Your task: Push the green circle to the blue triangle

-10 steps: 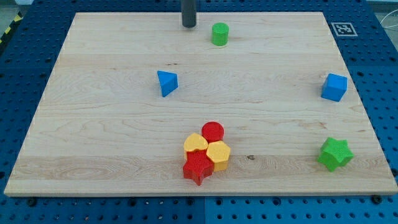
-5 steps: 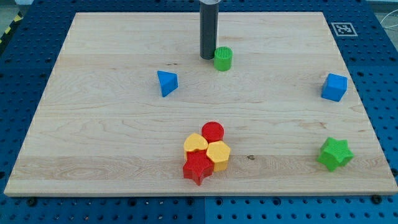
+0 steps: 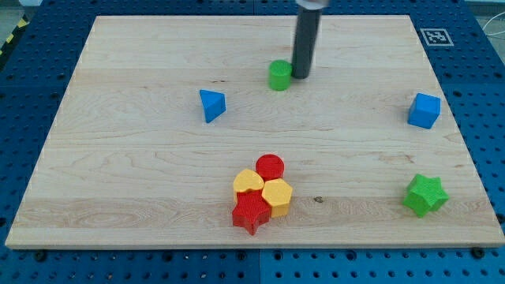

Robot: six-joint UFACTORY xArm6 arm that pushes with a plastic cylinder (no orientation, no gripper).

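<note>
The green circle (image 3: pixel 278 75) sits on the wooden board in the upper middle. The blue triangle (image 3: pixel 211 105) lies to its lower left, apart from it by a clear gap. My tip (image 3: pixel 301 76) is at the green circle's right side, touching or nearly touching it, with the dark rod rising out of the view's top.
A blue cube (image 3: pixel 424 110) sits at the right. A green star (image 3: pixel 426 195) lies at the lower right. A cluster of a red circle (image 3: pixel 270 166), two yellow blocks (image 3: pixel 276 193) and a red star (image 3: pixel 252 211) sits at the bottom middle. The wooden board (image 3: pixel 118 197) lies on a blue pegboard.
My tip came down from the top edge to the circle's left, then crossed to its right side. The green circle moved down the board and slightly left.
</note>
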